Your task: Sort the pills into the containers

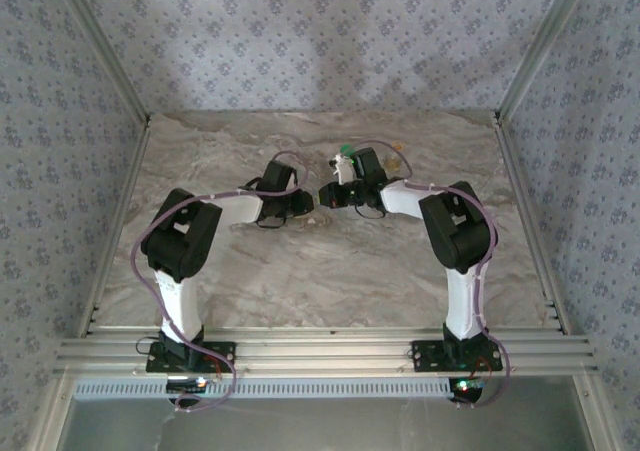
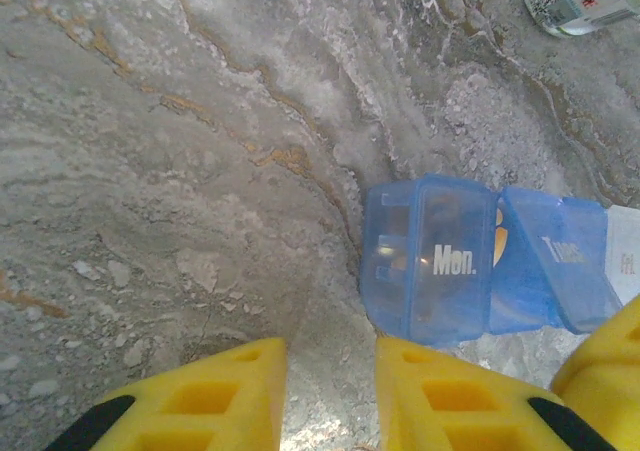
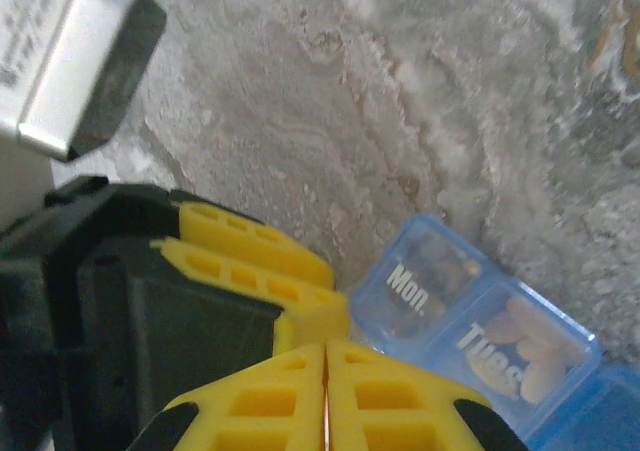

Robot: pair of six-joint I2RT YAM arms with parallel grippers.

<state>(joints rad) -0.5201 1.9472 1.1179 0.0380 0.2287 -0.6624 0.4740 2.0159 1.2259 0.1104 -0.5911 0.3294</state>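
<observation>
Grippers met nose to nose at mid-frame in the top view: left gripper (image 1: 307,203) pointed right, right gripper (image 1: 325,195) pointed left, both low over the marble table (image 1: 250,281). Green-capped bottle (image 1: 345,152) lay just above the right gripper.

Left wrist view: left gripper's yellow fingers (image 2: 200,401) sat at the bottom edge, partly apart, with bare marble in the gap and nothing held. Blue pill box (image 2: 450,261) lay right of centre, just beyond the right-hand finger, with "Mon." and "Tues." lids readable. One yellow finger of the right gripper came in at the lower right corner, against the box's "Tues." end. Bottle's base showed in the upper right corner.

Right wrist view: left gripper's black body and yellow fingers were at the left. Right gripper's fingers were pressed together at bottom centre, gripping nothing. Pill box was at the lower right, "Mon." end nearest the tips. Tan oval pills (image 3: 535,346) lay under the "Tues." lid. Couldn't tell whether the tips touched the box.
</observation>
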